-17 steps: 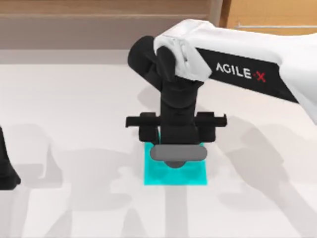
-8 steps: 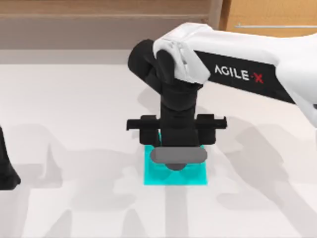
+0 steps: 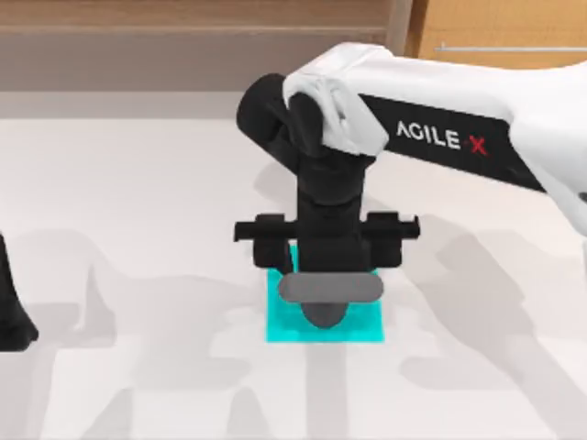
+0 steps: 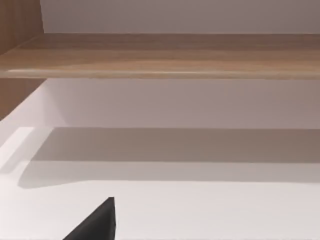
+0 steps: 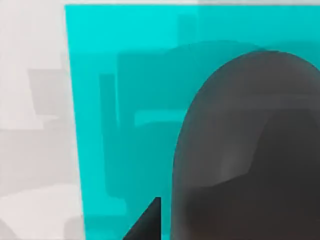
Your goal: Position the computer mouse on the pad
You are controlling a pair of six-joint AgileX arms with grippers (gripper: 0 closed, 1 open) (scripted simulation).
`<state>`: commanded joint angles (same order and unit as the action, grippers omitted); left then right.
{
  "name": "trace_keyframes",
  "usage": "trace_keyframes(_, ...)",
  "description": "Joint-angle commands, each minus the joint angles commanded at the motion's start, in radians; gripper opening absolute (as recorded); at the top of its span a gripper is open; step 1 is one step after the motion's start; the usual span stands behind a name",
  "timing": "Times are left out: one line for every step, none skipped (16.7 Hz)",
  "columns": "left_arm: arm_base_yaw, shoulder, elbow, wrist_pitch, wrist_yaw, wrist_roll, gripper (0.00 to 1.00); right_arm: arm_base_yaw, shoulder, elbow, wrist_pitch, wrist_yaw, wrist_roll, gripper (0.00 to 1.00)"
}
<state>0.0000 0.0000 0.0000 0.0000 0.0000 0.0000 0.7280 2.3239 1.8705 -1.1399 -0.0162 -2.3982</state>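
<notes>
Right gripper mid-frame over the pad, fingers hidden so I cannot tell their state, computer mouse over the pad, long side running front-back, left arm parked at left edge.

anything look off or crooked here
Nothing stands out. The mouse is over the pad under the right gripper, and the pad lies flat and square on the table. The left arm sits parked at the table's left edge.
</notes>
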Motion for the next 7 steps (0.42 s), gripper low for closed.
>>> trace_keyframes(0.000,0.000,0.000,0.000,0.000,0.000,1.00,0.000,0.000,0.000,0.000,0.000,0.000,0.98)
trace_keyframes(0.000,0.000,0.000,0.000,0.000,0.000,1.00,0.000,0.000,0.000,0.000,0.000,0.000,1.00)
trace_keyframes(0.000,0.000,0.000,0.000,0.000,0.000,1.00,0.000,0.000,0.000,0.000,0.000,0.000,1.00)
trace_keyframes(0.000,0.000,0.000,0.000,0.000,0.000,1.00,0.000,0.000,0.000,0.000,0.000,0.000,1.00)
trace_keyframes(0.000,0.000,0.000,0.000,0.000,0.000,1.00,0.000,0.000,0.000,0.000,0.000,0.000,1.00)
trace_keyframes(0.000,0.000,0.000,0.000,0.000,0.000,1.00,0.000,0.000,0.000,0.000,0.000,0.000,1.00)
trace_keyframes(0.000,0.000,0.000,0.000,0.000,0.000,1.00,0.000,0.000,0.000,0.000,0.000,0.000,1.00)
